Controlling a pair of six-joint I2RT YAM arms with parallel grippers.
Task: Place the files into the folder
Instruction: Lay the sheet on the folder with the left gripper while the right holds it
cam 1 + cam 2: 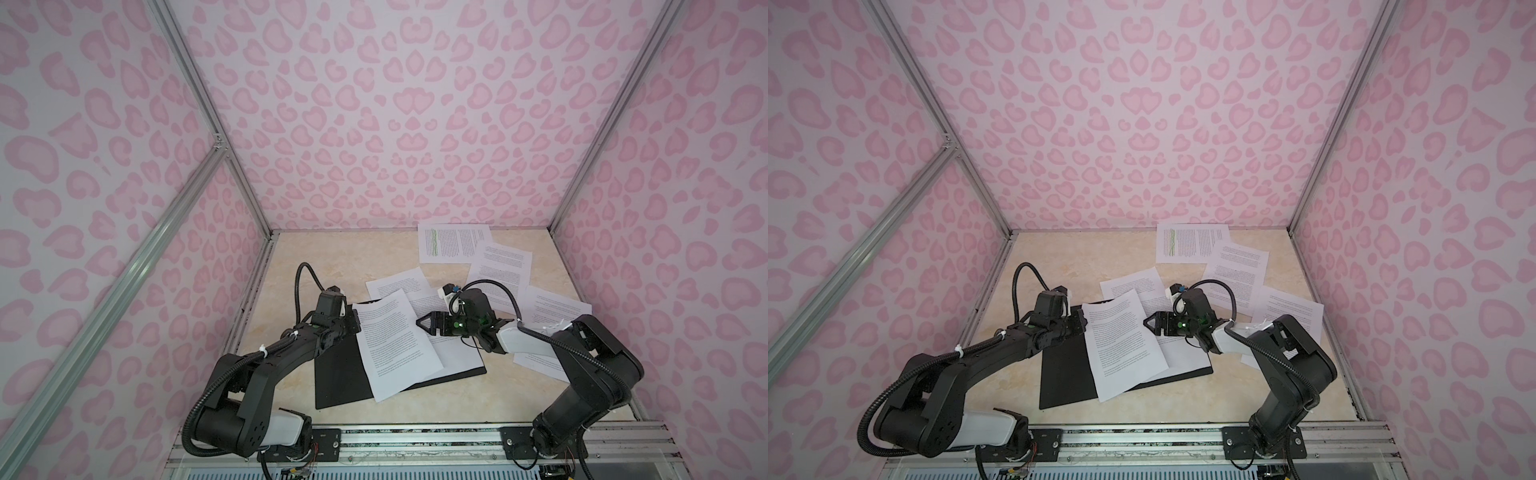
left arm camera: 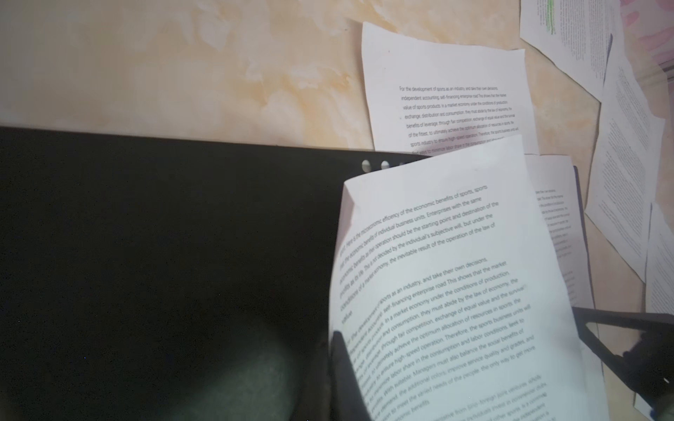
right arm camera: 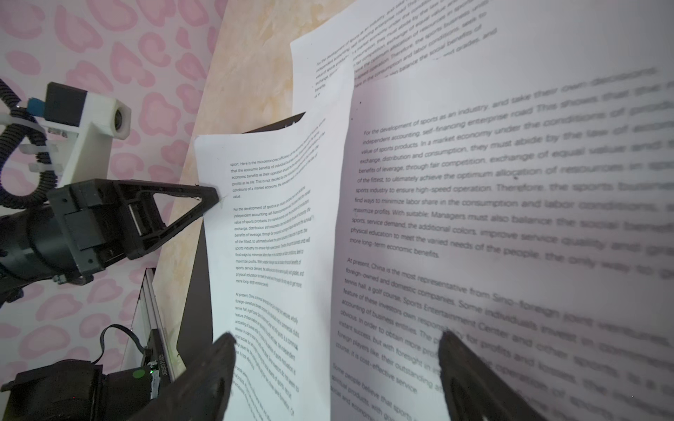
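Left gripper (image 3: 216, 194) pinched tight on the edge of the top sheet (image 1: 395, 340). That sheet lies askew over the open folder (image 1: 336, 374), black inside up. Right gripper (image 3: 335, 350), jaws wide apart, sits near the sheet's opposite edge. Other files (image 1: 500, 266) lie scattered on the table (image 1: 353, 253), far right.

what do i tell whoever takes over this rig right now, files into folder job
Left pincer: shut on the edge of the top sheet, which lies askew across the open folder.
Right pincer: open, holding nothing, over the folder's right half.
Done: at least one lower sheet lies in the folder under the held one.
Left: square up the held sheet, bring in the loose sheets on the table, including the green-highlighted sheet at the back. Folder not yet closed.
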